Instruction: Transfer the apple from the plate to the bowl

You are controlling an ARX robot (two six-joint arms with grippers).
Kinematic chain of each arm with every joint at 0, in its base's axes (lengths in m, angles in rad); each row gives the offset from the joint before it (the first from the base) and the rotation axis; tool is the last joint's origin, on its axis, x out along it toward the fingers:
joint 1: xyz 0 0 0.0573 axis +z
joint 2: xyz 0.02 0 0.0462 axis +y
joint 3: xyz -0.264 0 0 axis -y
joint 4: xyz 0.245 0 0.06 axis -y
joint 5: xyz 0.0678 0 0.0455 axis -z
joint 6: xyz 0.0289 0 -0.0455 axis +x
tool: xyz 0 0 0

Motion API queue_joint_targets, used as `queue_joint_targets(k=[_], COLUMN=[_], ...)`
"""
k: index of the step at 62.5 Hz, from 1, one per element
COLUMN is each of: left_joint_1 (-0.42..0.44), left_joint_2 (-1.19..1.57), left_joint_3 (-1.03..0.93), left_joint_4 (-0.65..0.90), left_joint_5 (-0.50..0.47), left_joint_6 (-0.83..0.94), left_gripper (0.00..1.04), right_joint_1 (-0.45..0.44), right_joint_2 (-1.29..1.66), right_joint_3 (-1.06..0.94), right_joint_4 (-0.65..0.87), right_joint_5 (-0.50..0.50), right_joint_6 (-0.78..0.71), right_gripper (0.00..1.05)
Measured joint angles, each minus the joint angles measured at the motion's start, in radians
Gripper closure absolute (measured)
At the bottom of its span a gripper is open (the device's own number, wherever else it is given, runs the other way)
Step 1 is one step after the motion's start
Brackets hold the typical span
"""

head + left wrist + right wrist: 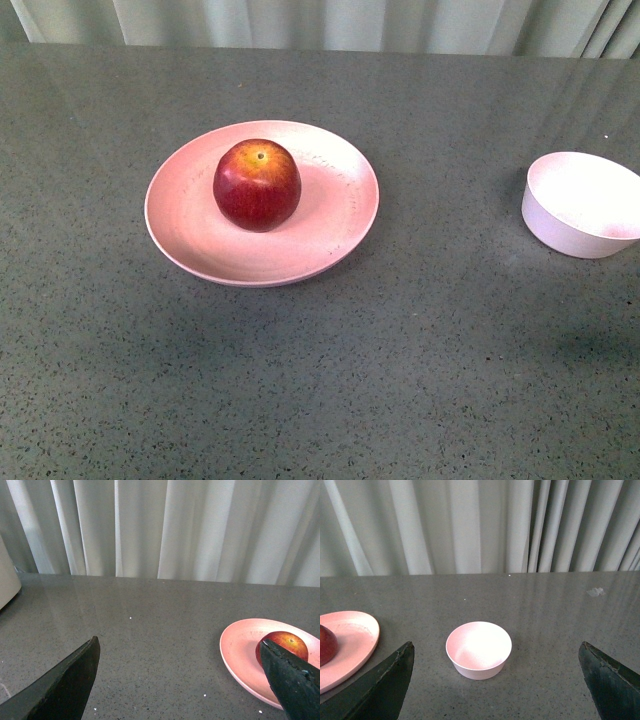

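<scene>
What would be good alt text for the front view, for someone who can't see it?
A dark red apple sits near the middle of a wide pink plate on a grey speckled table. A small pale bowl stands empty to its right, apart from the plate. No robot arm shows.

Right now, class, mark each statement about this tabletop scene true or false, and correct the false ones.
1. The apple sits on the pink plate. True.
2. The pale bowl has fruit in it. False: it is empty.
3. The left gripper and the right gripper are both open and hold nothing. True.
4. The bowl touches the plate. False: bare grey tabletop lies between them.
</scene>
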Motion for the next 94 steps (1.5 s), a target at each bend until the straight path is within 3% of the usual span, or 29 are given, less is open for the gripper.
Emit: queue_joint_targets(k=[67, 69, 74, 77, 87, 94], left_joint_1=[0.000, 0.000, 0.000, 0.000, 0.000, 0.000], left_joint_2=[0.000, 0.000, 0.000, 0.000, 0.000, 0.000], left_joint_3=[0.000, 0.000, 0.000, 0.000, 0.000, 0.000], left_joint_4=[0.000, 0.000, 0.000, 0.000, 0.000, 0.000], left_joint_5=[0.000, 0.000, 0.000, 0.000, 0.000, 0.000], left_joint_6=[0.000, 0.000, 0.000, 0.000, 0.000, 0.000], left_gripper=[0.09, 0.09, 0.09, 0.09, 0.09, 0.09], right_joint_1=[0.000, -0.002, -0.076, -0.138, -0.352, -0.415], right_joint_2=[0.000, 0.026, 0.223, 0.334, 0.715, 0.975], right_joint_3=[0.000, 0.017, 0.124, 0.153, 0.253, 0.330], right_joint_4=[0.000, -0.054, -0.268, -0.254, 0.030, 0.220], right_joint_5=[0.000, 0.014, -0.029, -0.074, -0.195, -0.232], right_joint_6=[0.000, 0.019, 0.095, 0.103, 0.080, 0.054], right_gripper=[0.09, 0.09, 0.09, 0.09, 0.09, 0.09])
